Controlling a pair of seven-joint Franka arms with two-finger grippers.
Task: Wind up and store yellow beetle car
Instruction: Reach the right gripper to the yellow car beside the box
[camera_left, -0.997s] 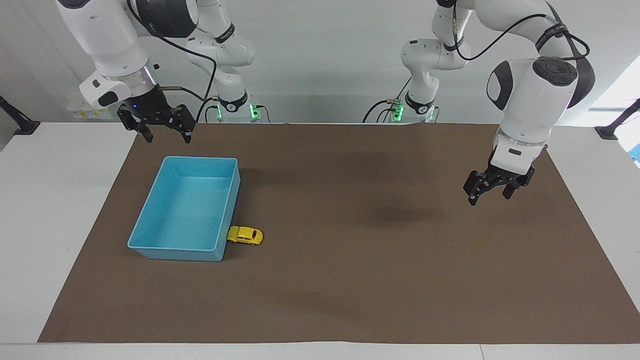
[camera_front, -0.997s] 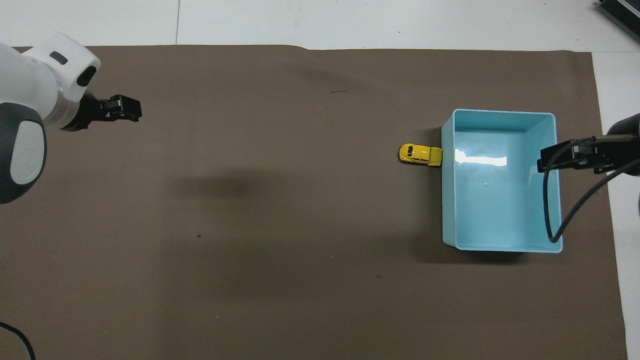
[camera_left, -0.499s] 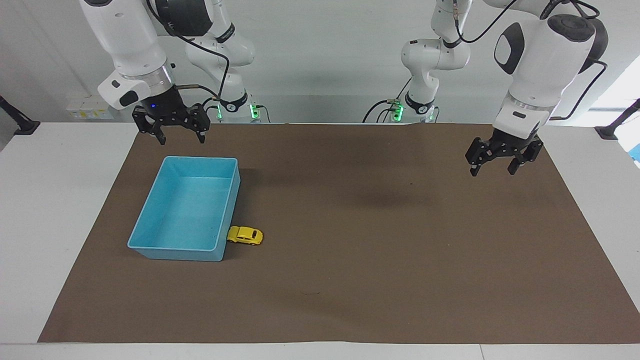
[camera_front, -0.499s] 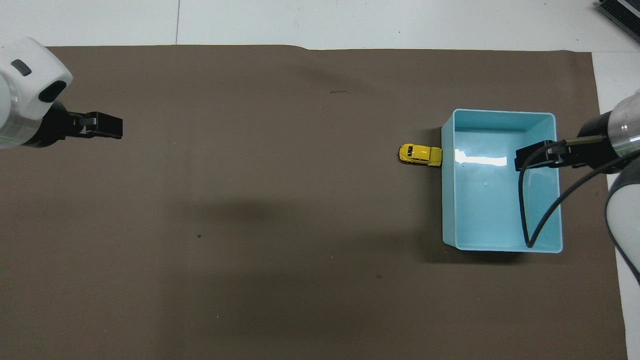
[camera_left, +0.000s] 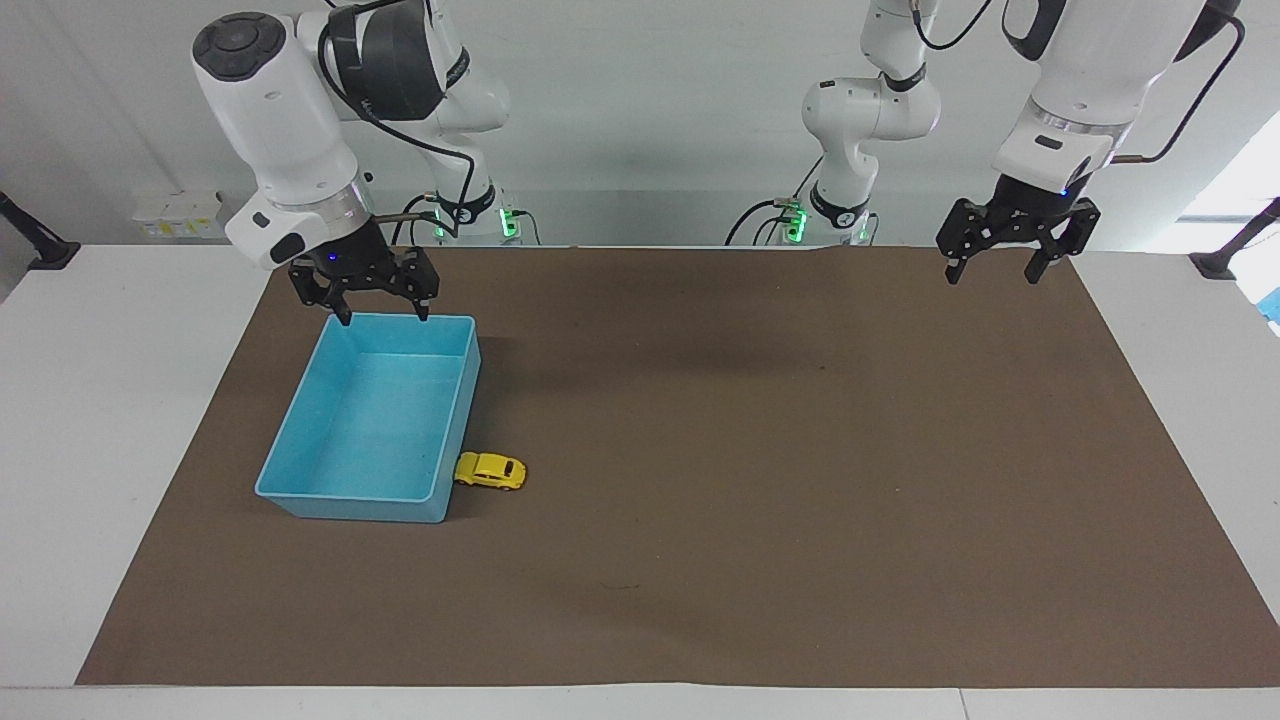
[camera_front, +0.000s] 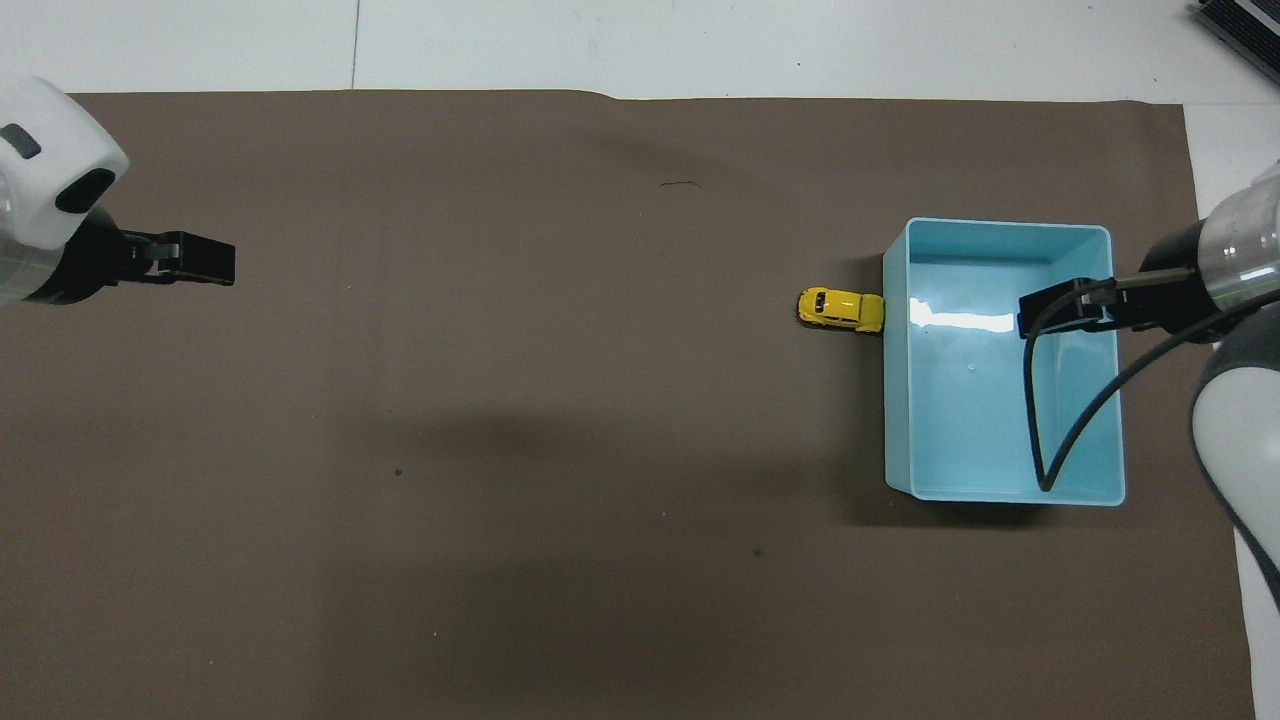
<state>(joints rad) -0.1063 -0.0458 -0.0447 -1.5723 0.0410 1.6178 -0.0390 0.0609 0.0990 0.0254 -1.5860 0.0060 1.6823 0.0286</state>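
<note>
The yellow beetle car stands on the brown mat, touching the outer wall of the light blue bin near the bin's corner farther from the robots, on the side toward the left arm's end. It also shows in the overhead view beside the bin, which holds nothing. My right gripper is open and empty, up in the air over the bin; it also shows in the overhead view. My left gripper is open and empty, raised over the mat at the left arm's end.
The brown mat covers most of the white table. A black cable hangs from the right wrist over the bin in the overhead view.
My right gripper has come down a little and sideways over the bin, toward the left arm. My left gripper has risen and drawn back toward the robots. The car and bin have not moved.
</note>
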